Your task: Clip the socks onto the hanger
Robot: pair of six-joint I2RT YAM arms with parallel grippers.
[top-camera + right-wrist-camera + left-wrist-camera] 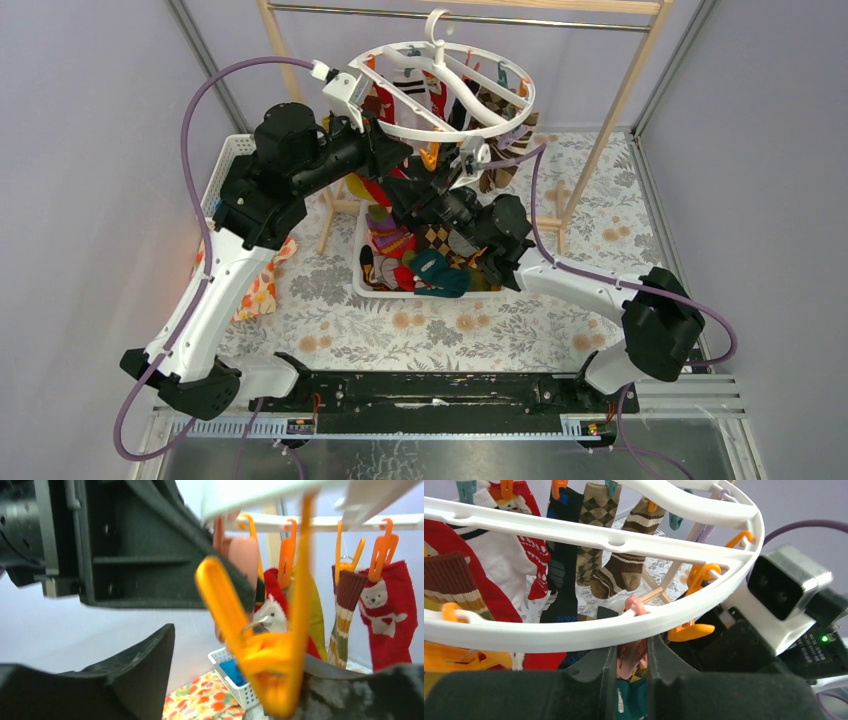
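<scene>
Against the left wall a white basket (228,165) holds something blue, and a flowered cloth (262,290) is draped just in front of it. The left gripper (631,655) is raised to the hanger (574,632), its jaws pinching a pink clip (634,605) under the near rim. Socks (621,572) hang clipped along the far side. Below the hanger, a white bin (359,280) is crowded with loose socks (400,250). The right gripper (240,650) has its jaws spread, an orange clip (265,665) between them. Right of the bin the worktop (600,220) lies open up to the wooden rail (617,105).
</scene>
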